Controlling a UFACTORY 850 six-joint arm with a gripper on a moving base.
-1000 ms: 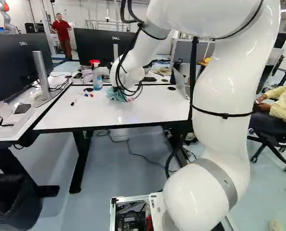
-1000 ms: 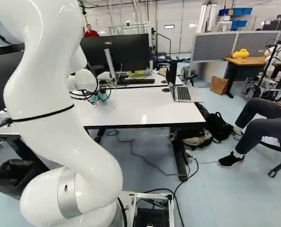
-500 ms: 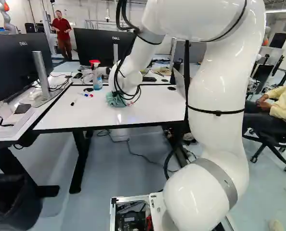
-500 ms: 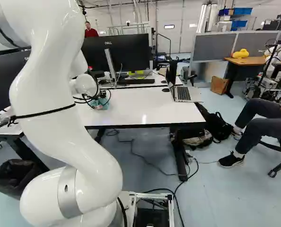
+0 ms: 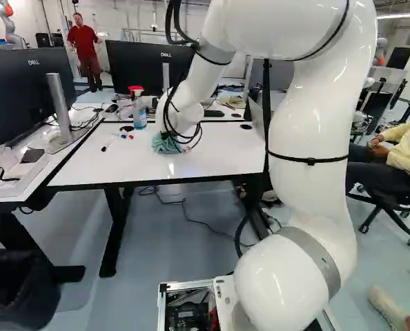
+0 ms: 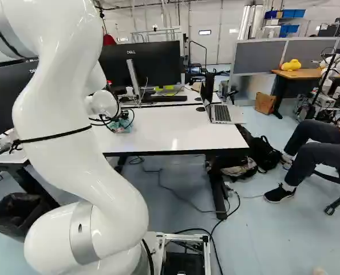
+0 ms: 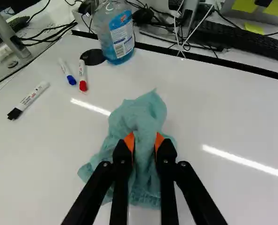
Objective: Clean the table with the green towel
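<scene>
Green towel (image 7: 138,112), qty 1: lay bunched on white tabletop (image 5: 222,157), pinched from both sides by gripper (image 7: 144,140), qty 1, jaws part-way apart w/ cloth btwn. Status: grip done, towel on surface, wiping prob underway; area covered unclear, rest of wipe prob left. Also on top: markers, qty 3 (black marker (image 7: 32,96), blue marker (image 7: 67,71), red marker (image 7: 82,76)); spray btl (image 7: 115,33), qty 1; laptop (image 6: 220,113), qty 1

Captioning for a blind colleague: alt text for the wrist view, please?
A black two-finger gripper with orange pads grips a crumpled teal cloth towel on a glossy white table. Nearby are three white markers with black, blue and red caps and a clear bottle of blue liquid.
</scene>
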